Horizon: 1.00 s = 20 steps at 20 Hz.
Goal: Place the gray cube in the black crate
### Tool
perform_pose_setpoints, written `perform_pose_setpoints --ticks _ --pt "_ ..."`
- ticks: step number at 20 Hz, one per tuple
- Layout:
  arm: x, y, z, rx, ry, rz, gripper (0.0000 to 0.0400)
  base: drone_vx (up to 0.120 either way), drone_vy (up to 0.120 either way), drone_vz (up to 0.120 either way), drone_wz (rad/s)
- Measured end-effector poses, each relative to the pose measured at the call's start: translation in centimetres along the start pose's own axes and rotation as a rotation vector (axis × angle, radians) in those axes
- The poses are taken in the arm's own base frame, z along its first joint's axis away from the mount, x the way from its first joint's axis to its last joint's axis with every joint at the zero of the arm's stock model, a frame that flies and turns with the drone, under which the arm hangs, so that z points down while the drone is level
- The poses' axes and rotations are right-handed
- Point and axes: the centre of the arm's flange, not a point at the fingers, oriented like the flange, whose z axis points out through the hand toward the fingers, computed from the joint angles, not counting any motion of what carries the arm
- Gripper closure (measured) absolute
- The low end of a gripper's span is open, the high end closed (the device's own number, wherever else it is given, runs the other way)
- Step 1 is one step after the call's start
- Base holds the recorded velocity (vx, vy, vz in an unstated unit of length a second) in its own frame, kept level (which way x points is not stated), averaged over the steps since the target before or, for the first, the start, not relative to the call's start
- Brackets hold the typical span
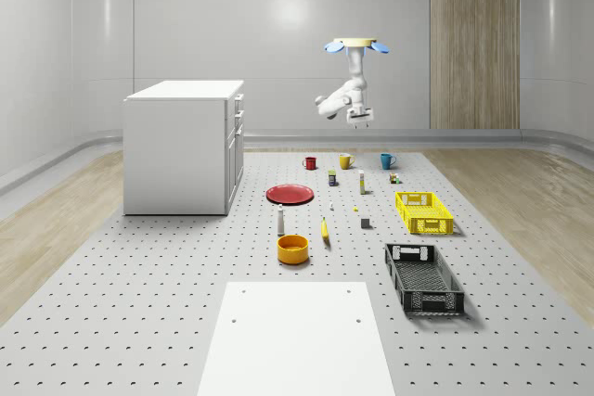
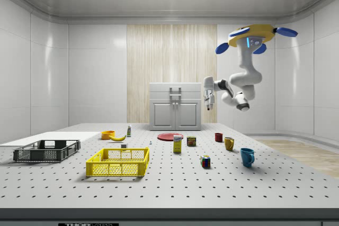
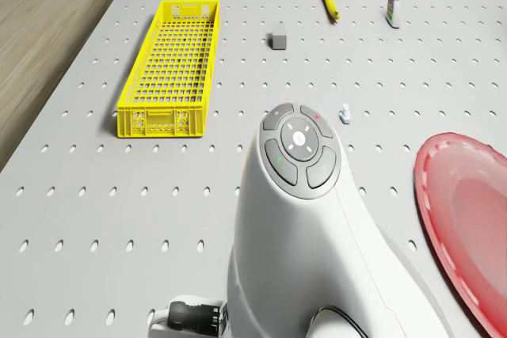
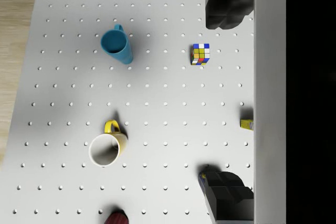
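One gray cube [image 1: 366, 223] on the perforated table [image 1: 139, 303], lying free betw. the yellow crate [image 1: 424, 212] and the banana [image 1: 325, 230], nothing touching it. Judged: small, rigid, flat-faced, prob. light; smooth sides could slip, so I'd pinch 2 opposite vertical faces, centred, from above. Not fragile by the look of it.

Black crate [image 1: 423, 277] sits nearer the whole-scene camera than the cube, just past the yellow crate, open top, appears empty.

My gripper [image 4: 228, 100] is well apart from the cube, high over the mug end of the table; wrist view looks down on the blue mug [image 4: 117, 46], yellow mug [image 4: 106, 146] and puzzle cube [image 4: 200, 54]. My fingers [image 4: 227, 9] stand wide apart, nothing betw. them.

Drone [image 1: 356, 45] hovers high above the table's far end, arm [image 2: 241, 86] folded below it. Pick not yet begun.
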Motion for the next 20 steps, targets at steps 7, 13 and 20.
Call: perform_pose_setpoints --ticks 7,13,20 --pt "-0.57 -0.56 0.00 -0.056 0.059 -0.002 0.0000 0.120 -0.057 0.000 0.000" --pt "-0.72 -0.71 0.01 -0.070 0.075 -0.002 0.0000 0.120 -0.027 -0.053 0.000" --pt "-0.78 -0.76 0.01 -0.075 0.081 -0.002 0.0000 0.120 0.000 -0.120 0.000"
